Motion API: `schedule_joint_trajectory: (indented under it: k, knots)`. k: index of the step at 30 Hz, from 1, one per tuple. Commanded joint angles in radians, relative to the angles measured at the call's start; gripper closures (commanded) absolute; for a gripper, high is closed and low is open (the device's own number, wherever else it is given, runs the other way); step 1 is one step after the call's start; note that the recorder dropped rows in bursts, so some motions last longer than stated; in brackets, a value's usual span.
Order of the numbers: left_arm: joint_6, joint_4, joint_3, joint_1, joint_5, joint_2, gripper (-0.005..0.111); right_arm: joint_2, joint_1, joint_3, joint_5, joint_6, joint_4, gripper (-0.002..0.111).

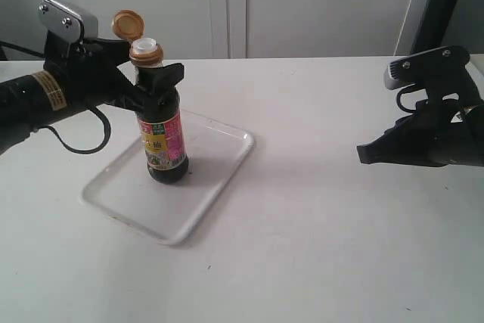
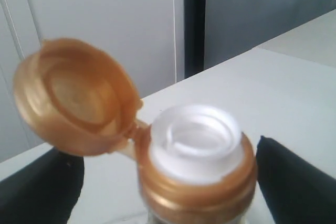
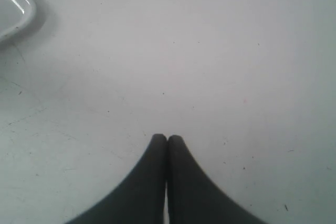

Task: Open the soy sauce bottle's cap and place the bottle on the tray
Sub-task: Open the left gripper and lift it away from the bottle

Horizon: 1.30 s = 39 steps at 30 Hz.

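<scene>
The soy sauce bottle [image 1: 162, 141] stands upright on the white tray [image 1: 215, 153], dark liquid behind a pink, yellow and green label. Its golden-orange cap [image 1: 127, 24] is flipped back on its hinge, baring the white spout [image 1: 147, 43]. My left gripper [image 1: 155, 81] is at the neck, one black finger on each side just under the collar. In the left wrist view the cap [image 2: 73, 95] hangs open beside the spout [image 2: 197, 140], and the fingers [image 2: 296, 182] stand wider than the collar, with a gap on one side. My right gripper [image 1: 363, 154] hovers shut and empty over the table at the right.
The white table runs all round the tray. One tray corner [image 3: 16, 9] shows in the right wrist view, well away from my right gripper [image 3: 167, 139]. A wall of pale panels closes the back, with a dark post [image 1: 442, 5] at the far right.
</scene>
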<state>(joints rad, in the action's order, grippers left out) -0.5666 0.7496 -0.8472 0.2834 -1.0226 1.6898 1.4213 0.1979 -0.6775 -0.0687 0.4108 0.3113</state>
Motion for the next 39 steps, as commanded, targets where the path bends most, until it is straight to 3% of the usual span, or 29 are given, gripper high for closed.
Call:
schedule_joint_trajectory:
  k: [1, 5, 14, 26, 30, 34, 36, 39]
  knots:
    - [-0.010, -0.015, -0.002, -0.003, 0.000, -0.027, 0.012, 0.002, 0.001, 0.003, 0.006, 0.012, -0.001, 0.108]
    - [-0.010, -0.037, -0.002, -0.003, 0.006, -0.039, 0.001, 0.002, 0.001, 0.003, 0.004, 0.012, -0.001, 0.108]
    - [0.006, -0.106, -0.002, -0.003, -0.009, -0.047, 0.001, 0.002, 0.001, 0.003, 0.004, 0.012, -0.001, 0.108]
    - [0.006, -0.110, -0.003, -0.003, 0.008, -0.185, 0.002, 0.002, 0.001, 0.003, 0.004, 0.012, -0.001, 0.108]
    - [0.016, -0.132, -0.003, -0.003, 0.082, -0.224, 0.003, 0.002, 0.001, 0.003, 0.004, 0.012, -0.001, 0.108]
    - [0.098, -0.220, -0.005, -0.003, 0.257, -0.274, 0.018, 0.002, 0.001, 0.003, 0.016, 0.012, -0.001, 0.108]
    - [0.157, -0.256, -0.005, -0.003, 0.319, -0.306, 0.033, 0.002, 0.001, 0.003, 0.030, 0.012, -0.001, 0.108]
    - [0.240, -0.277, -0.005, -0.003, 0.396, -0.358, 0.065, 0.002, 0.001, 0.003, 0.034, 0.012, -0.001, 0.108]
